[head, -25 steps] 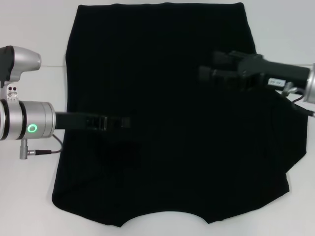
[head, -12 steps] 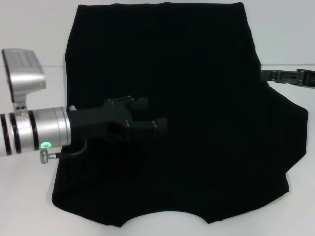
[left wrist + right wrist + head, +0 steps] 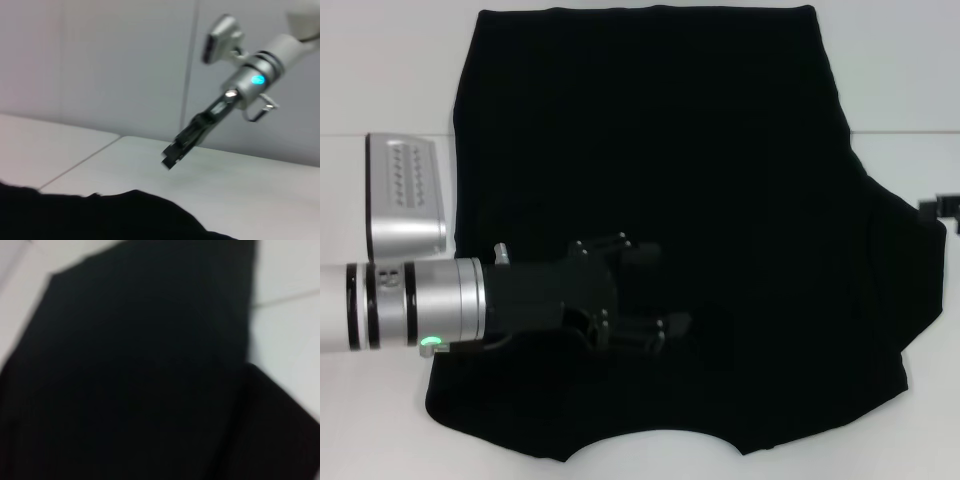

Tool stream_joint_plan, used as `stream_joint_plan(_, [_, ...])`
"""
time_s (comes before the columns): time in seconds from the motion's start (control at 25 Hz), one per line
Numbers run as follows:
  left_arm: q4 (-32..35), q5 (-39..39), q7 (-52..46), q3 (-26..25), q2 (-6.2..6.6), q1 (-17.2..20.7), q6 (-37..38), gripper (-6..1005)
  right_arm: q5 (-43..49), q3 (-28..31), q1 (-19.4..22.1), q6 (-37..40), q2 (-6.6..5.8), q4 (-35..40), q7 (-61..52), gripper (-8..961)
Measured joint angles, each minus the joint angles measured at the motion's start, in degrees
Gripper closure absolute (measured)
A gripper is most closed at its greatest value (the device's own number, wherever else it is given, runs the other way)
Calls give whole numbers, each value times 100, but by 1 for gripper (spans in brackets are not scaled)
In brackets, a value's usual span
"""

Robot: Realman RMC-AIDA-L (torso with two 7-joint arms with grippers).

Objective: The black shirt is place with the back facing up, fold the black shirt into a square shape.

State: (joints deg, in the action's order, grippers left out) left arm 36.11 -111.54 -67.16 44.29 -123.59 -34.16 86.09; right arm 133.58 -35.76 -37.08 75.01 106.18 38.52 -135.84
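Note:
The black shirt (image 3: 720, 150) lies spread flat on the white table (image 3: 380, 70), plain side up, and fills most of the head view. My left gripper (image 3: 660, 290) hovers open over the shirt's near left part, with nothing between its fingers. Only a tip of my right gripper (image 3: 940, 207) shows at the right edge, just off the shirt's right sleeve. The left wrist view shows that right gripper (image 3: 172, 156) farther off, above the bare table beyond the shirt's edge (image 3: 100, 215). The right wrist view looks down on the shirt (image 3: 125, 380).
White table surface borders the shirt on the left, right (image 3: 920, 90) and near side. A seam line in the table (image 3: 900, 133) runs across in the upper part of the head view. A grey wall (image 3: 100, 60) stands behind the table.
My left gripper has swung in over the shirt, toward the near side and the middle, and turned. The right arm has pulled back off the shirt to the right edge.

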Motion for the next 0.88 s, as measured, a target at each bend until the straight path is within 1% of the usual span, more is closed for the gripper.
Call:
stream_joint_plan(0.08, [-1,0,186,52,-27,26,13,52,427,-4,-35,-103,-1,10,-275,103])
stream_joint_plan(0.24, [-74,0,523,195,-33,38,23,55,798,-41,-76,-186,7,-36,-573,103])
stream_joint_plan(0.36, [-152,1,703,233,-39,46,1,59,912,-58,-110,-251,28,-93,-696,103])
stream_joint_plan(0.52, [-218,18,706,197,-42,46,-45,64,986,-95,-168,-407,59,-293,-816,103])
stream_joint_plan(0.76, [-224,57,712,156,-42,81,-49,67,1011,-166,-236,-628,136,-503,-848,102])
stream_joint_plan(0.88, [-226,58,694,149,-43,89,-50,66,1031,-238,-263,-770,137,-620,-849,102])
